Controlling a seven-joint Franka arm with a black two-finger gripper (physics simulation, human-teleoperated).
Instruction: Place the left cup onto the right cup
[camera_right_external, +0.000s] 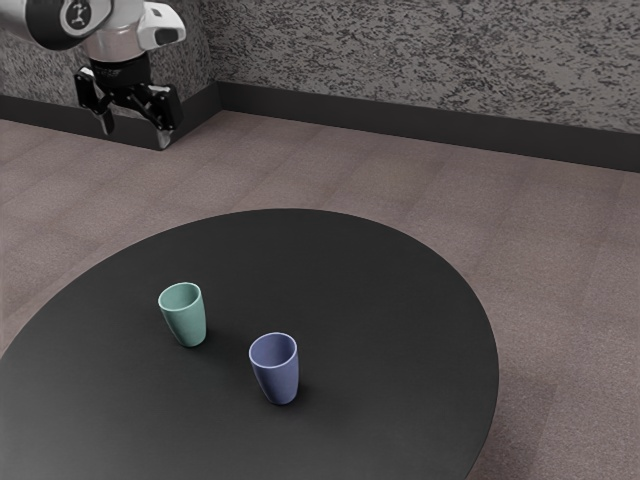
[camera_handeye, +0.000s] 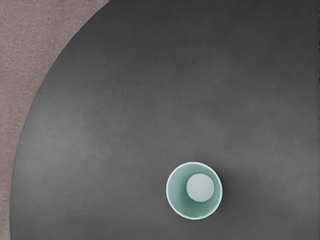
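The gripper (camera_right_external: 135, 122) hangs high over the table's (camera_right_external: 400, 290) far side, fingers wide and empty. The green cup (camera_right_external: 183, 314) stands upright, near but apart from the blue cup (camera_right_external: 274, 367), on the exterior view's left of it. The descent should centre on the green cup's rim, straddling one wall before closing.

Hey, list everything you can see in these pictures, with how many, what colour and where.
green cup: one, mint green, upright on the table, toward the exterior view's left
blue cup: one, blue-violet, upright on the table, apart from the green cup, to the exterior view's right of it
table: one, black, round, on the floor
floor: brownish, around the table
wall: grey speckled, behind, with a dark skirting
arm: one, white and grey, upper left of the exterior view
gripper: one, black, open, high above the floor, holding nothing
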